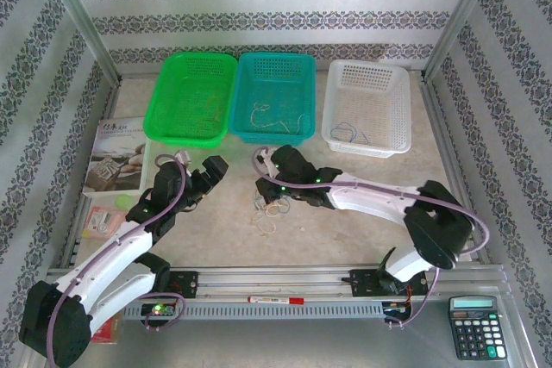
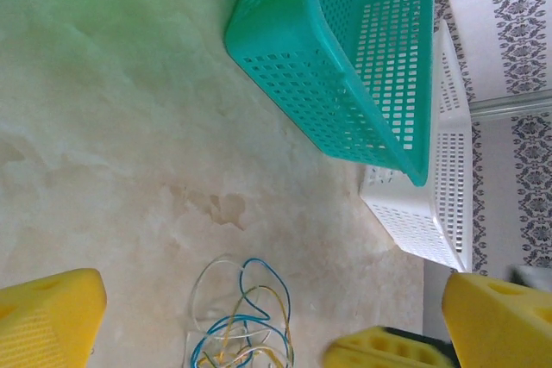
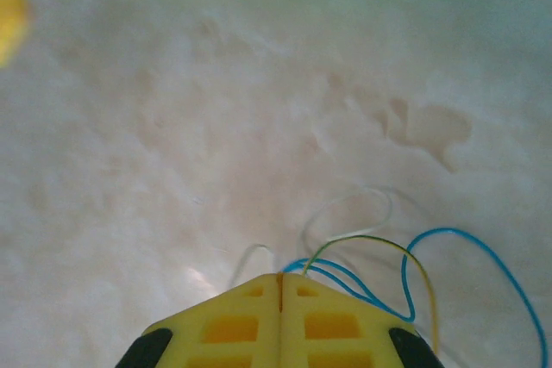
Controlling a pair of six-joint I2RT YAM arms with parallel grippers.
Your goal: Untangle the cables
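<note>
While the left gripper stands wide open, its yellow fingers cut off by the frame | the cables, blue, yellow and whitish loops, lie on the table between both arms | right gripper closed; wires vanish behind its tip, so a pinch is hard to tell.

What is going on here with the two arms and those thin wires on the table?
Two robot arms are working on a small tangle of cables lying on the table, in front of a green basket, a teal basket and a white basket. The right gripper is shut, and blue and yellowish wires seem pinched at its tips. The left gripper is wide open near the tangle, holding nothing. The wires are not yet separated.
</note>
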